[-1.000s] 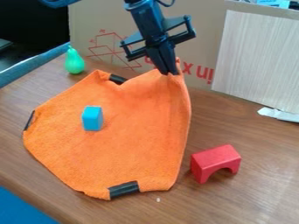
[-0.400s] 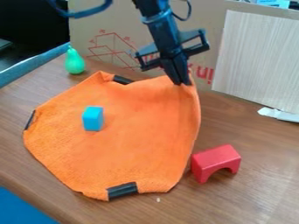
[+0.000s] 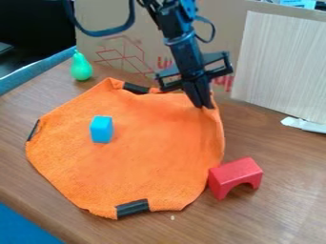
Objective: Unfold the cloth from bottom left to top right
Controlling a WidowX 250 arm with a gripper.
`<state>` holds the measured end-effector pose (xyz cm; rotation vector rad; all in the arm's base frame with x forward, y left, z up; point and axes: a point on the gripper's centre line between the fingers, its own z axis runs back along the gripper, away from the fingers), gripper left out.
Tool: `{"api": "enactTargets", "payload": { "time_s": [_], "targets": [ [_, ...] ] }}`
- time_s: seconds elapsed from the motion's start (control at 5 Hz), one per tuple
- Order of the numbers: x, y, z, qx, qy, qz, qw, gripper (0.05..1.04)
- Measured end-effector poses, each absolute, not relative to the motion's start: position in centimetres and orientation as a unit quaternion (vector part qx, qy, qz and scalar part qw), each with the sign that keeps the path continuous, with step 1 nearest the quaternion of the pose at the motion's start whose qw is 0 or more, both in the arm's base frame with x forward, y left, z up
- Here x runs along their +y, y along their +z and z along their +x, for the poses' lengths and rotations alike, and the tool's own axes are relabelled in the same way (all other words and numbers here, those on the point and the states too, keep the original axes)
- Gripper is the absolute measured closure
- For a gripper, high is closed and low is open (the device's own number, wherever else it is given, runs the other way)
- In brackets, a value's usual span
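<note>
My gripper (image 3: 204,106) is at the upper right of the orange cloth (image 3: 153,157), shut on the cloth's upper right corner and pointing down. The cloth lies mostly spread on the table, its right side slightly raised toward the fingertips. Black strips mark its top edge, left edge and bottom edge. A blue block (image 3: 101,129) rests on the cloth, left of its middle.
A red arch block (image 3: 235,177) stands against or very close to the cloth's lower right edge. A green pear (image 3: 81,66) is at the upper left. Behind the table (image 3: 286,167) stand a cardboard panel (image 3: 137,33) and a pale board (image 3: 280,66).
My gripper has moved right and down with the cloth's corner. The cloth's right side has come lower and farther right, and its upper part is flatter. The blocks and pear stayed put.
</note>
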<state>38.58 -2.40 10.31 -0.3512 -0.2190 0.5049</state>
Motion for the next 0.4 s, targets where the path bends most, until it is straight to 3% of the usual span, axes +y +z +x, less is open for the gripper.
{"api": "enactTargets", "payload": {
  "time_s": [0.4],
  "targets": [
    [-2.31,8.42,39.3,-0.115,0.237,-0.156,0.952,1.01]
  ]
}}
